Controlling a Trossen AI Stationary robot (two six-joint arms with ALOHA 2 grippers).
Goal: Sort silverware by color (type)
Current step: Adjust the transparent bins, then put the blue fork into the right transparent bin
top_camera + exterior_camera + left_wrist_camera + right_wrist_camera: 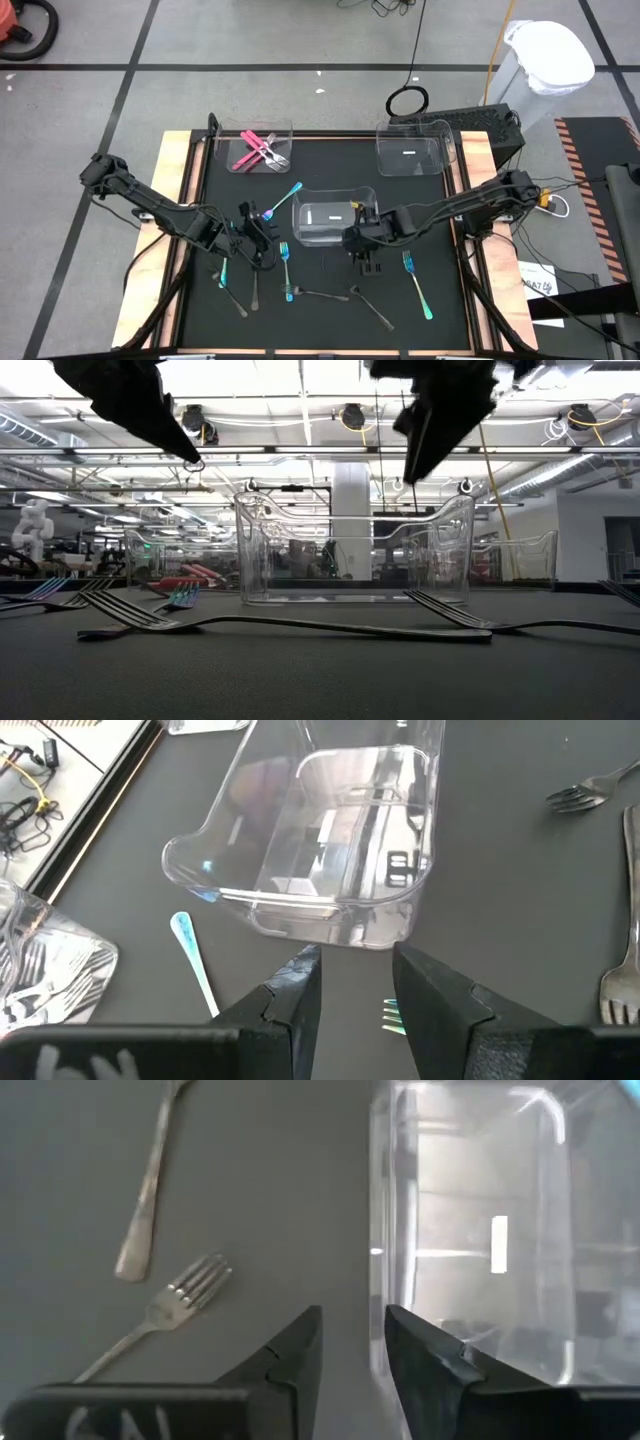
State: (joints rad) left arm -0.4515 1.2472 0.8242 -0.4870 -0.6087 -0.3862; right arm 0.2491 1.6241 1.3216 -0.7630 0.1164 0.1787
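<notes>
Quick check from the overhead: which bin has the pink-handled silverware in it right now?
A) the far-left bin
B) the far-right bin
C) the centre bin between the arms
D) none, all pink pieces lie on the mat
A: the pink-handled silverware lies inside the far-left bin, while the centre bin and the far-right bin show no pink pieces.

The counter [330,310] is covered in a matt black, faintly textured mat, framed in pale raw wood. The bins [334,213] are clear, glossy plastic with smooth walls. The grey forks [175,1305] are plain metal with a dull shine; the blue-teal forks [417,284] have an iridescent sheen. The pink pieces [256,150] look glossy. Both tools [350,990] have matt black plastic fingers [290,1355].
</notes>
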